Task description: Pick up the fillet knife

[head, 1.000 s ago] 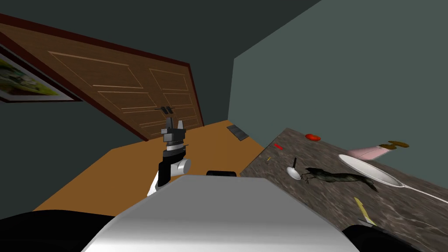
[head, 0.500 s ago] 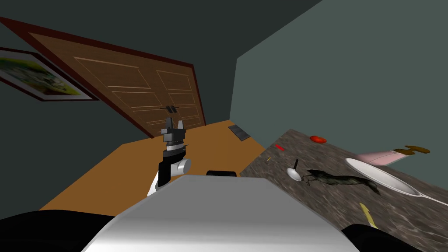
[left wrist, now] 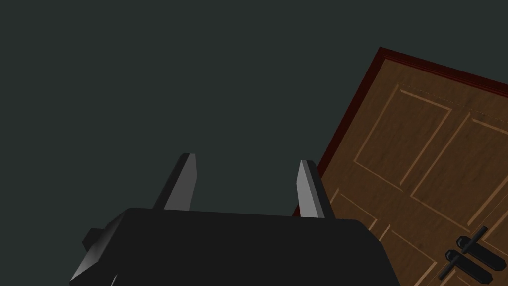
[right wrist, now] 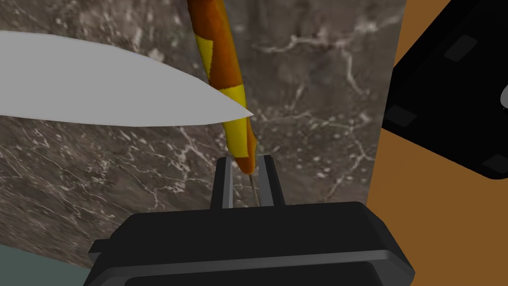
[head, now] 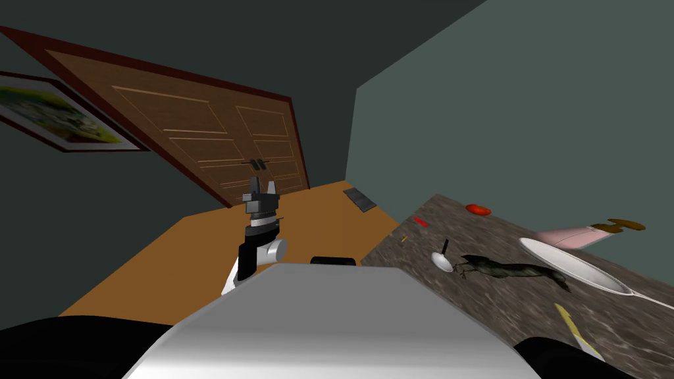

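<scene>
The right hand (right wrist: 246,160) is gripping narrow, its two fingers pressing in on the fillet knife (head: 567,318) just where the orange and yellow handle (right wrist: 221,54) is tapering off and the thin blade is starting. The blade is showing edge-on as a hairline between the fingers. The knife is sitting at about my 4 o'clock, near the edge of the dark marbled worktop (head: 461,224), with its handle pointing away towards 1 o'clock. I cannot tell whether it is resting on the stone or just clear of it.

The main risk, as I am judging it, is the grip itself. Nearly all the handle is hanging out beyond the fingertips, so the knife may be swivelling in the pinch once it is carrying its own weight. The taper is also giving the fingers little to bite on.

A flat, light grey pointed shape (right wrist: 99,89) is lying across the handle. If it is overlapping from above, a straight lift may be snagging on it.

The orange-brown floor (head: 197,263) is showing close beside the hand, so a slipped knife may be going over the edge.

The left hand (head: 260,187) is standing wide and holding nothing, raised at my 12 o'clock.
</scene>
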